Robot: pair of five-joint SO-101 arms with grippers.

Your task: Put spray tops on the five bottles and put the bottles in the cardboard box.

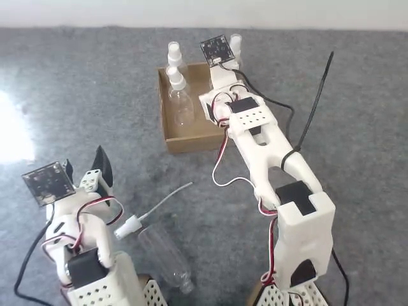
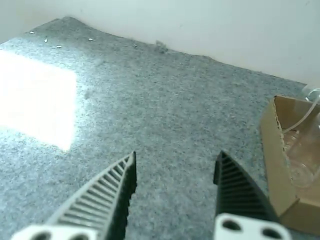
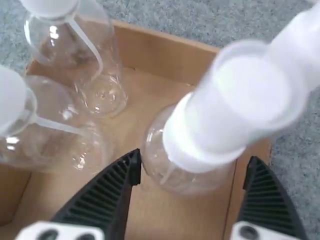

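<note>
the right jaws hang wide open over the cardboard box [image 1: 191, 141], either side of a capped bottle [image 3: 200, 170] standing in its corner, gripping nothing; three more capped bottles [image 1: 180, 105] stand in the box. the left jaws are open and empty above the table [image 1: 76, 83], near an uncapped bottle [image 1: 167, 256] lying there with a loose spray top [image 1: 129, 225] just beside it.

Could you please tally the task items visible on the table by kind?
Capped bottles standing in the box: 4
Uncapped bottle lying on the table: 1
Loose spray top: 1
Cardboard box: 1
Total: 7
</note>
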